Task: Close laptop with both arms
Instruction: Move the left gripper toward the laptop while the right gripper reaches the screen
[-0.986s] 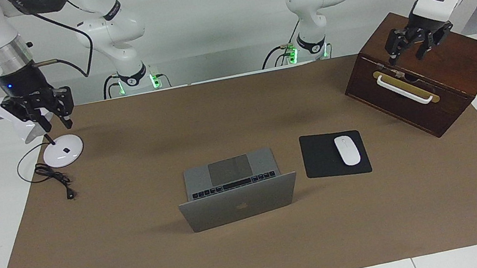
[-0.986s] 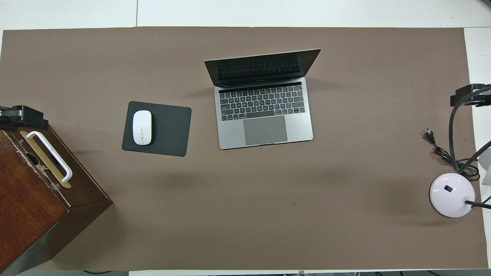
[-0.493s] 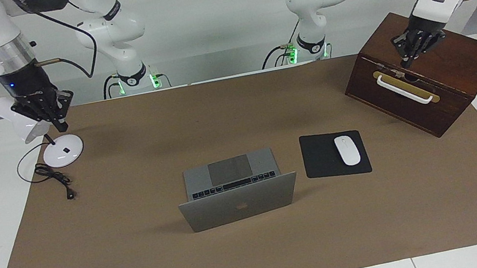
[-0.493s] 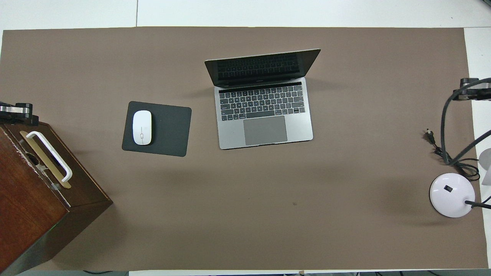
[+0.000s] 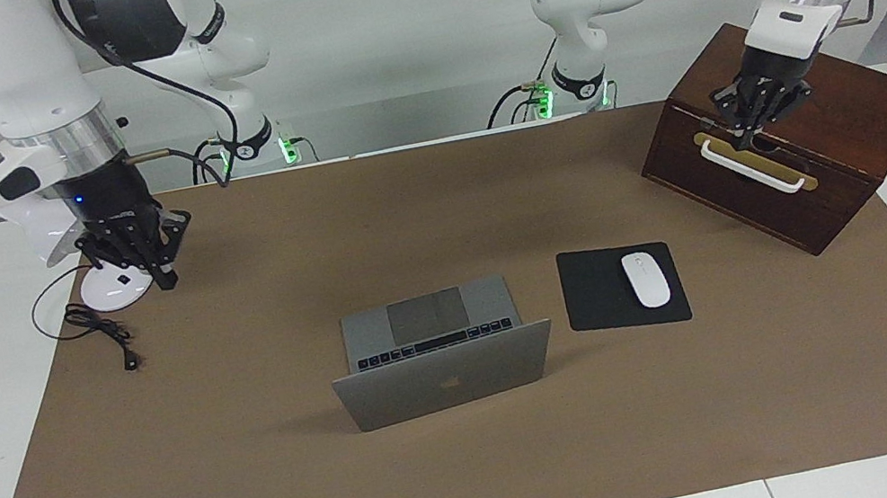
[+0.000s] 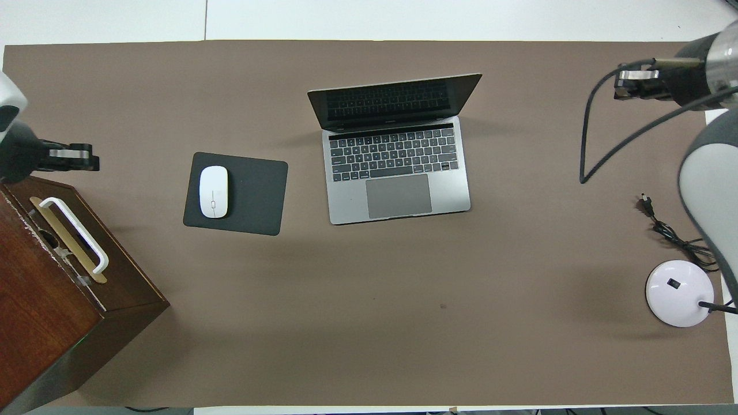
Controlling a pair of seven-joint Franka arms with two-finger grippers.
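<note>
- We see the laptop (image 5: 440, 350) open at the frame's center on the bench.
- Our left gripper (image 5: 744, 134), jaws closed, hangs over the wooden box (image 5: 833, 153), upper right.
- Our right gripper (image 5: 166, 280), jaws closed, hangs upper left.

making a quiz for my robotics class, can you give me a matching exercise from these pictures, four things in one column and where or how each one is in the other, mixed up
Things
1. laptop
2. white mouse
3. left pincer
4. right pincer

Place or state
A. shut, over the brown mat beside the white lamp base
B. lid up, keyboard showing, mid-table
C. shut, over the wooden box by its white handle
D. lying on the black mouse pad

Pairs: 1-B, 2-D, 3-C, 4-A
</note>
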